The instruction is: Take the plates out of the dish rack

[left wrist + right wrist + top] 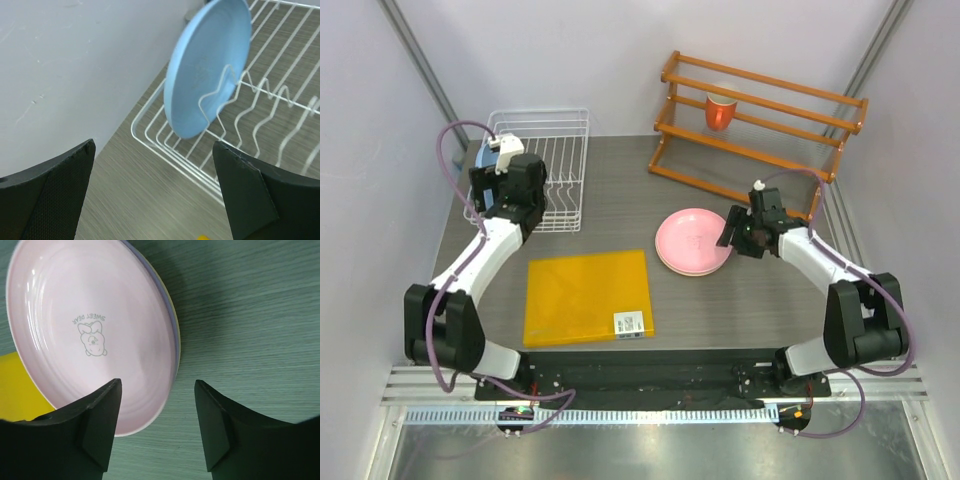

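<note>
**A:** What is standing in the white wire rectangular dish rack (pixel 560 150)?

**B:** A round, shallow light blue plastic plate (pixel 205 70). It stands on edge between the upright wires at the rack's left end, leaning a little.

**A:** And the other plates?

**B:** They are stacked flat and face up, well to the right of the rack. The round pink plastic plate (pixel 90 335) is on top, with a small cartoon print in its centre. The rim of a lilac purple plate (pixel 168 300) shows beneath it. Under that is a thin sliver of an orange-yellow plate (pixel 178 342).
</note>
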### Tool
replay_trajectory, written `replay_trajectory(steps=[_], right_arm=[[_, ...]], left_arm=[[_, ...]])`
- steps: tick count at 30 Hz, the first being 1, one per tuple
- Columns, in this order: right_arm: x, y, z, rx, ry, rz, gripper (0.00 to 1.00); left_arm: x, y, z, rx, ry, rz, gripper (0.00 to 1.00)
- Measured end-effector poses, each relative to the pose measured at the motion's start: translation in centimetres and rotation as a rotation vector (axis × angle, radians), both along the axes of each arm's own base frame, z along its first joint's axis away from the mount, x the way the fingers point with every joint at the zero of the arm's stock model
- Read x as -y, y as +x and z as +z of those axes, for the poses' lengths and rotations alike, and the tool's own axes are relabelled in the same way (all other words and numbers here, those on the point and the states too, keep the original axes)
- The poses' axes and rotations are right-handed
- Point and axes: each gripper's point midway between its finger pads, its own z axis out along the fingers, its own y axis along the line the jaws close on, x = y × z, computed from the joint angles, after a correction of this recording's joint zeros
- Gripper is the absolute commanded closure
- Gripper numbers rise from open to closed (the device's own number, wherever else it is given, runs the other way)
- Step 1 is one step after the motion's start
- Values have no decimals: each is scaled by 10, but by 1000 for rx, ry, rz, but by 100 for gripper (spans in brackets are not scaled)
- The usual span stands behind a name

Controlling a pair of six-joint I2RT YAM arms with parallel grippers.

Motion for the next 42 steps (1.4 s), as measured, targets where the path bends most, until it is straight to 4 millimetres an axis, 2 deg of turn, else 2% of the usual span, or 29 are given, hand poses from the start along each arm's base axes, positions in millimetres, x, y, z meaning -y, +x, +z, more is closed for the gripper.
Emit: replay_trajectory(steps=[4,8,10,12,15,17,19,21,22,25,26,27,29,30,42], right_arm=[[10,6,24,63,-47,-14,25],[17,11,52,141,-67,-29,24],[19,13,59,163,-74,-33,24],[21,13,60,165,-80,-35,24],[23,13,55,149,-89,-38,24],[24,13,49,131,-95,-39,24],[25,13,42,109,-102,-36,25],[25,12,36,89,-108,-31,25],[25,11,33,77,-111,-28,25],[26,11,27,59,-117,-24,25],[26,12,26,55,-118,-24,25],[26,12,25,53,-119,-24,25],[26,12,25,51,-119,-23,25],[26,12,25,50,-119,-22,25],[27,12,25,50,-119,-23,26]], left_arm=[[-25,16,-6,-14,12,59,0],[-41,33,-14,-32,44,100,0],[-44,39,-23,-53,63,107,1],[-46,44,-38,-86,74,110,5],[-48,49,-54,-116,70,107,19],[-53,51,-63,-127,65,111,33],[-59,52,-67,-131,59,117,37],[-62,52,-69,-133,56,122,47],[-64,52,-69,-132,55,126,57],[-68,56,-67,-119,47,132,74],[-69,58,-65,-112,42,134,78],[-70,60,-65,-103,36,136,86],[-71,62,-64,-94,29,142,92],[-72,62,-64,-93,26,143,99],[-81,64,-62,-103,38,165,100]])
